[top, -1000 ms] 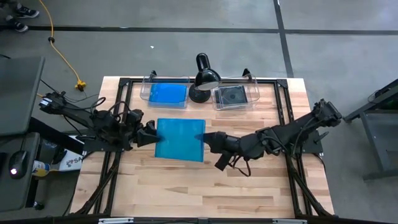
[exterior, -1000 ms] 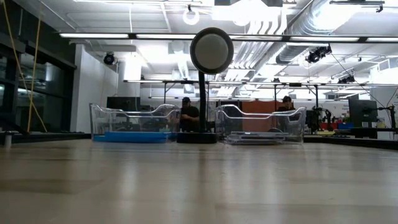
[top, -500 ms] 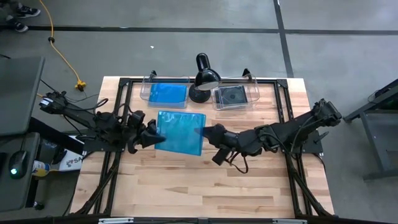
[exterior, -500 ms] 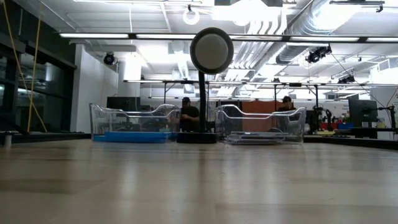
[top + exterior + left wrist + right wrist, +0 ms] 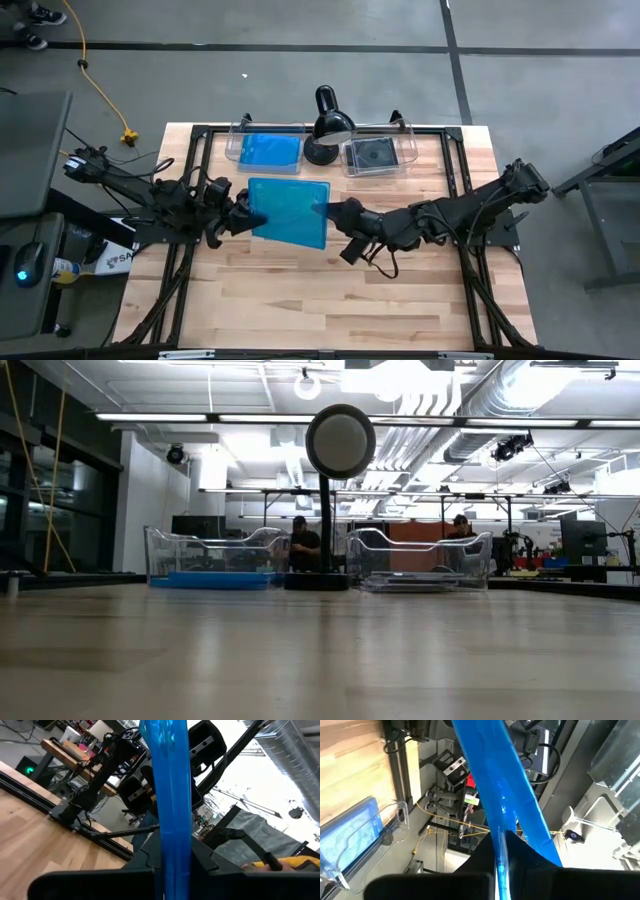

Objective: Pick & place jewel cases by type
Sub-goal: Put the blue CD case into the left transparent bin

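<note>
A bright blue jewel case [image 5: 290,212] hangs in the air over the middle of the table, between my two grippers. My left gripper [image 5: 245,214] is shut on its left edge, and my right gripper [image 5: 328,213] is shut on its right edge. In the left wrist view the jewel case [image 5: 170,795] shows edge-on, running away from the fingers. The right wrist view shows the same jewel case [image 5: 495,785] slanting away. The low view shows neither the grippers nor this case. My left gripper pinches the jewel case's left edge [image 5: 172,865] between its two fingers, one on each flat face. The fingers come roughly level from the table's left side. The case is lifted clear of the table. My right gripper pinches the case's right edge [image 5: 501,845] between its two fingers, one on each face. It comes level from the table's right side. The case hangs clear of the table between the two holds.
At the far edge a clear bin [image 5: 266,148] holds a blue case, and a second clear bin [image 5: 378,153] holds a dark case. A black desk lamp [image 5: 327,126] stands between them. Bare wood lies toward the near edge.
My left gripper has shut on the jewel case's left edge. The case, held by my right gripper throughout, has shifted slightly toward the table's far edge and tipped a little. Both wrists have rolled somewhat.
</note>
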Controlling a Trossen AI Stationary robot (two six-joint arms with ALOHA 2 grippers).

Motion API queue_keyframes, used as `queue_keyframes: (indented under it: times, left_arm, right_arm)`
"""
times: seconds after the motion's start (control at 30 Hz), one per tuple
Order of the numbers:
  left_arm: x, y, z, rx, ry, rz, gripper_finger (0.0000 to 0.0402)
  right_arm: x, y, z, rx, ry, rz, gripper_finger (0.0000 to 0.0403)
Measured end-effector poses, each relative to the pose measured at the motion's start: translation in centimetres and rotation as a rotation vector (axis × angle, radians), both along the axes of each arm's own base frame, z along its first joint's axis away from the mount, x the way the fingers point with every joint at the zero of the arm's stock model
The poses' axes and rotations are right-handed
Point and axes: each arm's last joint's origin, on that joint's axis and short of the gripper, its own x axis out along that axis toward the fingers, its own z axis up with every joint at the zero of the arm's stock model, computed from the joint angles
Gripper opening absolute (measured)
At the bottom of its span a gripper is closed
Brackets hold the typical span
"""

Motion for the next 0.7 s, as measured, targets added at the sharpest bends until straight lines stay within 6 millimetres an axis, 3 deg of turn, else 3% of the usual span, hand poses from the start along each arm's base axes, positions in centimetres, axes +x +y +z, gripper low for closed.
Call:
queue_keyframes:
  times: [0.2,0.47,0.7]
  left_arm:
    - [0.0,0.0,0.1,0.018,-0.008,0.011,0.0026]
    - [0.0,0.1,0.3,0.075,-0.029,0.05,0.0026]
    - [0.1,0.0,-0.2,0.119,-0.003,0.027,0.0026]
  right_arm:
    - [0.0,0.0,0.5,0.015,-0.057,-0.038,0.0013]
    - [-0.4,-0.7,1.2,0.093,-0.154,-0.29,0.0059]
    - [-2.5,-1.4,4.7,0.234,-0.38,-0.439,0.0068]
